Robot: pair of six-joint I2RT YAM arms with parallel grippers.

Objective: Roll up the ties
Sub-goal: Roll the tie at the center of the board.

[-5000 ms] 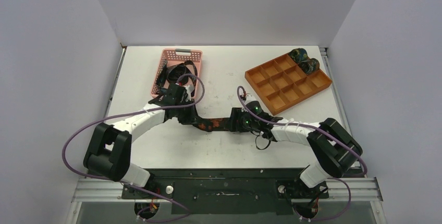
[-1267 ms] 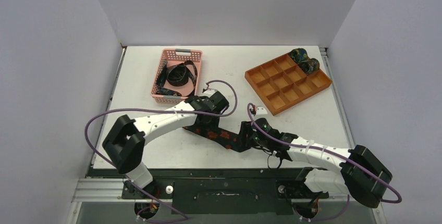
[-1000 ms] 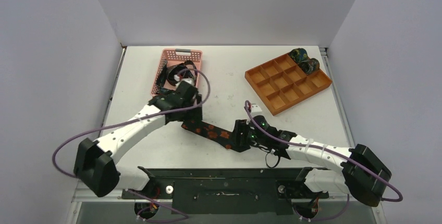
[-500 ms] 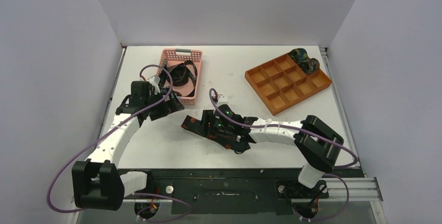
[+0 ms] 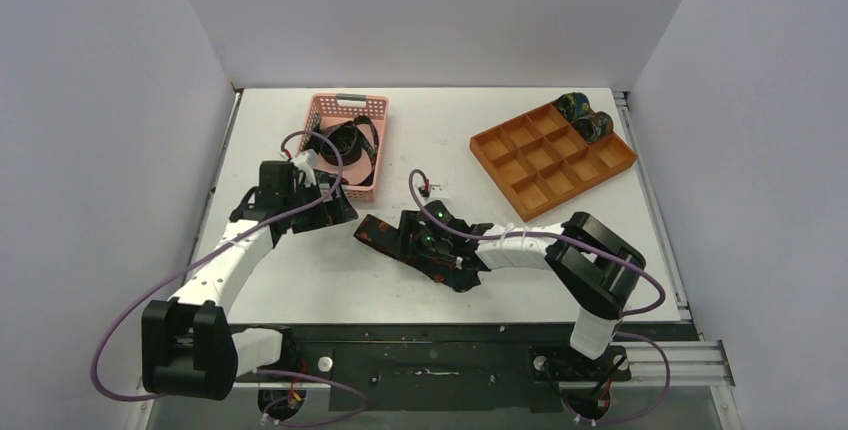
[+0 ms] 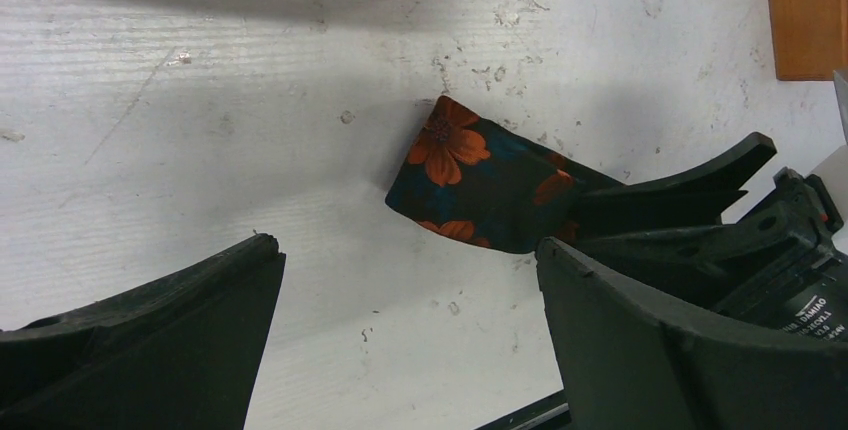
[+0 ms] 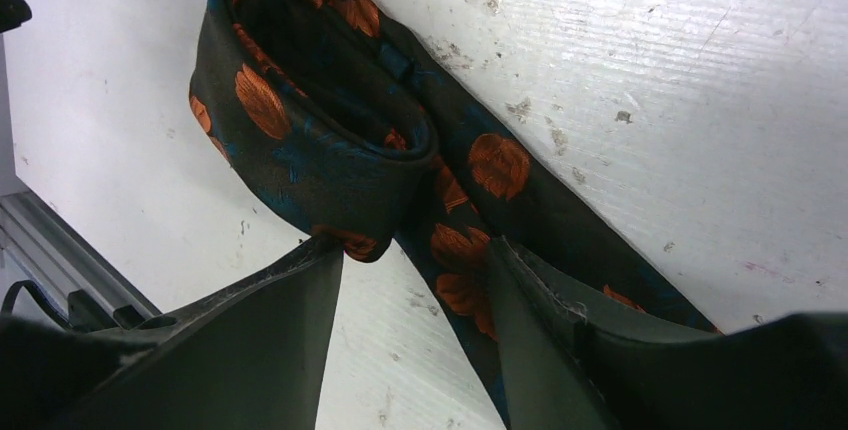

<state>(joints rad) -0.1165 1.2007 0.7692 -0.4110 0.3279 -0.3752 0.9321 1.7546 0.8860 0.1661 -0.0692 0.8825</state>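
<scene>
Lying on the table (image 5: 300, 280) just off the pink basket's (image 5: 345, 100) near right corner: one dark tie (image 5: 374, 234) with orange flowers, one end folded into a loose loop. Right gripper (image 7: 415, 247) – fingers apart, straddling the strip beside that loop. Left gripper (image 6: 405, 248) – fingers wide, empty, by the basket's near edge. More ties (image 5: 345, 142) coiled inside the basket. Two rolled ties (image 5: 583, 115) in the orange tray (image 5: 540, 165), well right of the basket.
</scene>
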